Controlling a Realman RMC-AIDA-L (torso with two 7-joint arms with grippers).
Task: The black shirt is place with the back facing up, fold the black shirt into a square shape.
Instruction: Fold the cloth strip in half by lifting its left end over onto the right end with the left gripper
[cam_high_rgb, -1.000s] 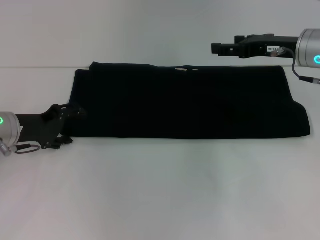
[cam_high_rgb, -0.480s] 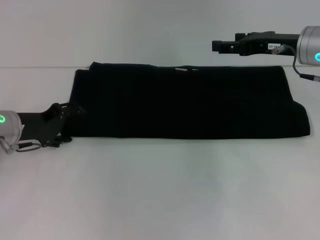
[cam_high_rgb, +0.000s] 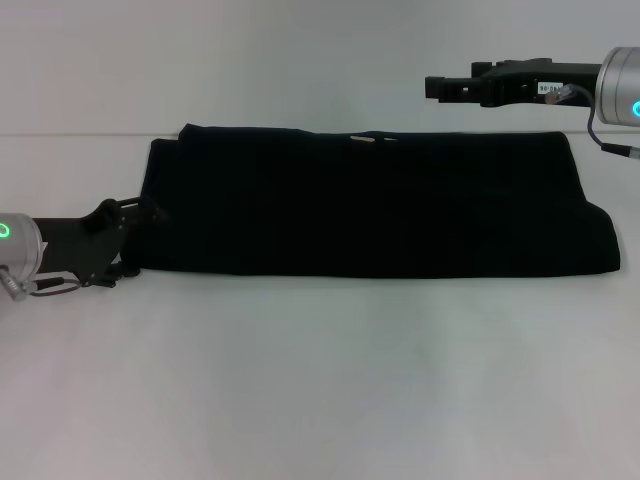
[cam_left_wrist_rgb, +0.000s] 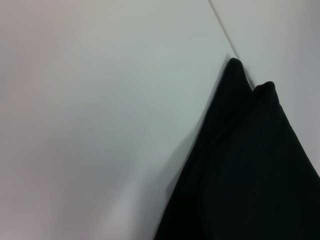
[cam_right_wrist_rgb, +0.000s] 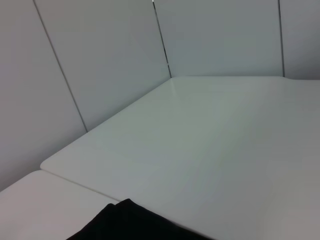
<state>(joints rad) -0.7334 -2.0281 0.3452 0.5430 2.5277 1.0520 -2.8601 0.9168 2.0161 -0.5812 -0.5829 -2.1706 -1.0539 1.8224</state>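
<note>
The black shirt (cam_high_rgb: 370, 205) lies flat on the white table (cam_high_rgb: 320, 380) as a long folded band running left to right, with a small pale tag at its far edge. My left gripper (cam_high_rgb: 140, 215) sits low at the shirt's near left corner, black against the black fabric. The left wrist view shows only a pointed corner of the shirt (cam_left_wrist_rgb: 250, 170) on the table. My right gripper (cam_high_rgb: 432, 87) hangs in the air above and behind the shirt's far right edge, pointing left. A small corner of the shirt (cam_right_wrist_rgb: 125, 222) shows in the right wrist view.
White table surface stretches in front of the shirt and to both sides. Pale wall panels (cam_right_wrist_rgb: 100, 75) stand behind the table's far edge.
My left gripper has shifted slightly left and farther back along the shirt's left corner. My right arm has risen a little. The shirt lies as before.
</note>
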